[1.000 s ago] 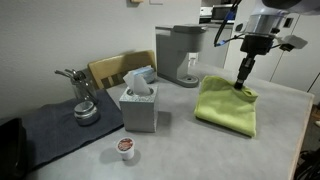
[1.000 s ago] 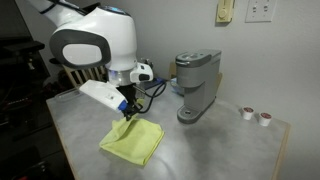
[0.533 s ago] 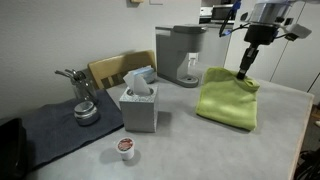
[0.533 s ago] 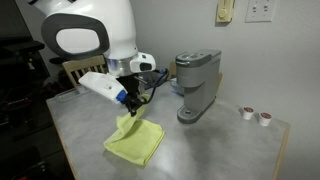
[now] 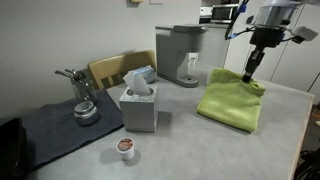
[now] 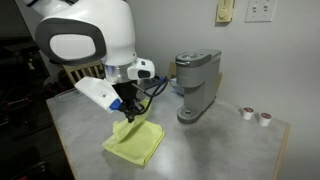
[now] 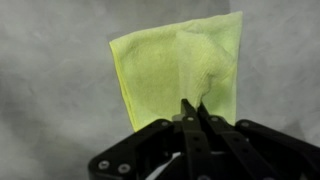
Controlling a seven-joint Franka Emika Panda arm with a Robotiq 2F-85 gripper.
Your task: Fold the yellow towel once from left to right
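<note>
The pincer (image 5: 249, 74), clamped on one edge of the yellow towel (image 5: 230, 102), has raised it higher than before. The rest lies on the tabletop (image 5: 200, 145).

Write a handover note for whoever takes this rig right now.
Hand: shut, pinching one edge of the yellow towel.
Towel: pinched edge is raised, the rest lies on the table, near the coffee maker.
Done: edge grasped and lifted.
Left: carry the edge across to the opposite side, lay it down so the edges roughly meet, open the hand and back off. Probably best to stay low so the towel does not drag.
</note>
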